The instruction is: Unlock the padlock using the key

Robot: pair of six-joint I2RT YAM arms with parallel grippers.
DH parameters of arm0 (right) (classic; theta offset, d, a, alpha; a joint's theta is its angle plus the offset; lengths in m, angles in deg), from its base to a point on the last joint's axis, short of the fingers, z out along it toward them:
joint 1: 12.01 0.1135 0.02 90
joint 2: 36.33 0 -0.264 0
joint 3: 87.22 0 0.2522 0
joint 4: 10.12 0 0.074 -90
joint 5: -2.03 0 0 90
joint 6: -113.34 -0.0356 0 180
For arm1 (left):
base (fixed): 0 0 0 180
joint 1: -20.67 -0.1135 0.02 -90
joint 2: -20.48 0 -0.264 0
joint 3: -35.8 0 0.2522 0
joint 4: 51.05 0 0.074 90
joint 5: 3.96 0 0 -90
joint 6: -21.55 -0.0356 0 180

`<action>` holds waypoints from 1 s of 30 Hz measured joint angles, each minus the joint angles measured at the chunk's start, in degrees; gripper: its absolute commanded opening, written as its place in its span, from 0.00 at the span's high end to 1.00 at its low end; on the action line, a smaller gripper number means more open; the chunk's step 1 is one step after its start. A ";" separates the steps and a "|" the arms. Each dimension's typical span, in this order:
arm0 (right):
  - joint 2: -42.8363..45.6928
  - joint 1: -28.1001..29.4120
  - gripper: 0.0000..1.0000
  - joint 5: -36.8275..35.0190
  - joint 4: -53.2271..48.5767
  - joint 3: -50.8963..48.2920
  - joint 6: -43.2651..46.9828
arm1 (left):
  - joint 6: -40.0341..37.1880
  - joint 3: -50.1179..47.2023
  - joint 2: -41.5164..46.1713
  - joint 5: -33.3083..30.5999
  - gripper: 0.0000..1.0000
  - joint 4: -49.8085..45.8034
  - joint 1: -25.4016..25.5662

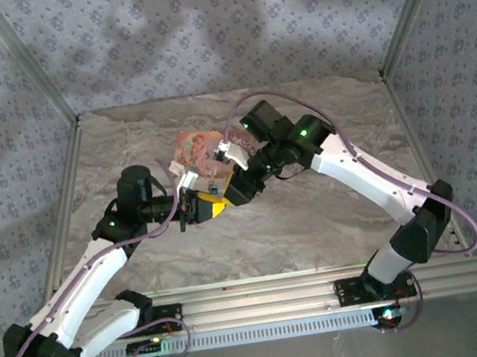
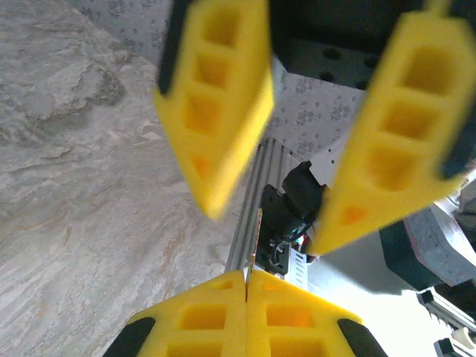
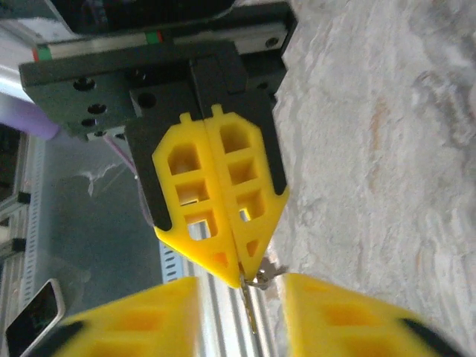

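My left gripper (image 2: 246, 274) is shut on the key (image 2: 257, 236), whose thin metal blade sticks out edge-on from between the pressed yellow fingertips. In the right wrist view the left gripper's fingers (image 3: 216, 193) hold the key (image 3: 251, 312) by its head, with a small ring (image 3: 262, 277) beside the tips. My right gripper (image 3: 239, 288) is open, its two yellow fingers standing either side of the key blade without touching it. From above, the left gripper (image 1: 210, 207) and right gripper (image 1: 226, 194) meet tip to tip above the table. The padlock is hidden.
A pink floral box (image 1: 202, 151) lies on the marble-patterned table (image 1: 316, 221) just behind the two grippers. An aluminium rail (image 1: 307, 289) runs along the near edge. Patterned walls (image 1: 200, 33) close the back and sides.
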 measured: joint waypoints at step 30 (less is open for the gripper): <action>-5.33 -0.98 0.46 -27.65 33.79 -20.24 -37.81 | 10.34 -2.10 -0.50 -24.02 1.00 -6.34 -19.43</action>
